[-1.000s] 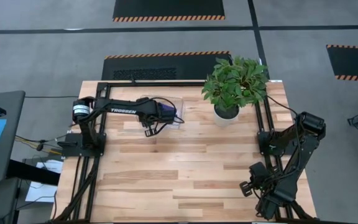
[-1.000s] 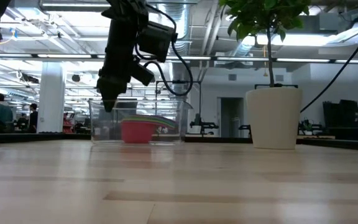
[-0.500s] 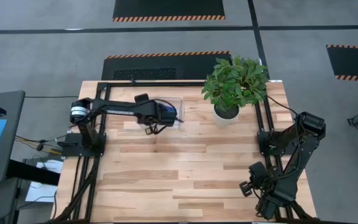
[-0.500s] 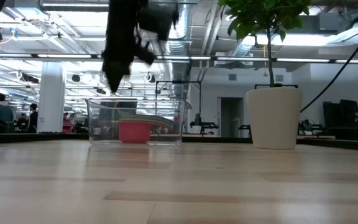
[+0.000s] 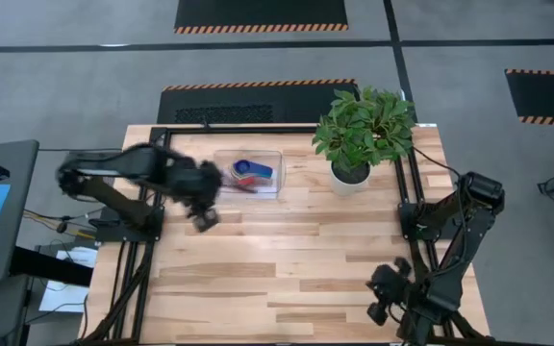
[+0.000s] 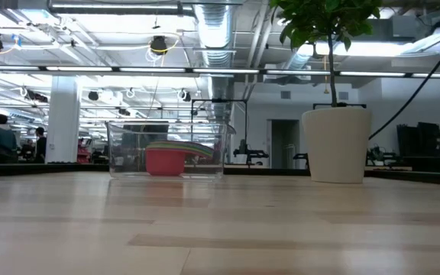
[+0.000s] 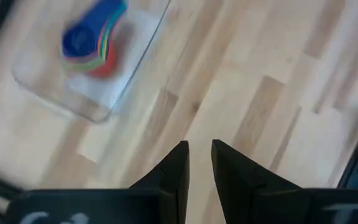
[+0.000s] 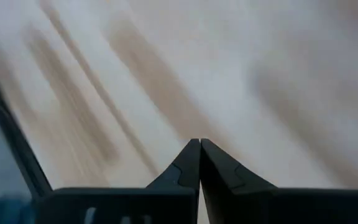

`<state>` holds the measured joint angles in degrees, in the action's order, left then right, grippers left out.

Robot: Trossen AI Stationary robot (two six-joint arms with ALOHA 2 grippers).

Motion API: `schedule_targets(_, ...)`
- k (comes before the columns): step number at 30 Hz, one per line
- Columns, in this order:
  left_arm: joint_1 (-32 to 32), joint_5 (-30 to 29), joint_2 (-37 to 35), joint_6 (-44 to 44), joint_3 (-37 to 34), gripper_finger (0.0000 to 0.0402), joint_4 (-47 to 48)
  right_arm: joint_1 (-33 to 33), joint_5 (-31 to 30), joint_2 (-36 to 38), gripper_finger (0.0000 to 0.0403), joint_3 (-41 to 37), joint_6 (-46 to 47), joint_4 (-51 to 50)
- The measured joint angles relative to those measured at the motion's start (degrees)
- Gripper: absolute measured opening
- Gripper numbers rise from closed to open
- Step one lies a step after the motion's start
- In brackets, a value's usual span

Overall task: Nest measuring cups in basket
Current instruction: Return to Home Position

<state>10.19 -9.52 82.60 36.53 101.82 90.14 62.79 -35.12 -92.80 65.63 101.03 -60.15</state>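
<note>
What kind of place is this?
Most likely a robotics lab in a big open workshop: the left arm and right arm stand at a wooden table, striped mats mark the grey floor, and bare ducts hang overhead.

The left arm (image 5: 152,169) is blurred (stacked measuring cups (image 5: 251,174) mostly hide one another).

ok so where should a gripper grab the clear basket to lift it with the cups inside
Probably the short wall of the basket on the left arm's side, its rim pinched from straight above, one finger inside and one outside. The walls are low and upright, and the nested cups leave bare floor at that end.
</note>
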Motion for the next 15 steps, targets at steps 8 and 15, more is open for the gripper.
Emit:
schedule_targets(8,15.06,-13.35,-24.84,-2.46,-14.71,0.0059,-9.14,5.09,-49.51,15.18,0.0033,1.03,-35.07,-0.28)
schedule_targets(15,18.68,-5.7,-54.21,-11.47,-50.88,0.0059,-46.6,10.84,-54.24,27.18,0.0033,-15.85,-16.93,-2.93)
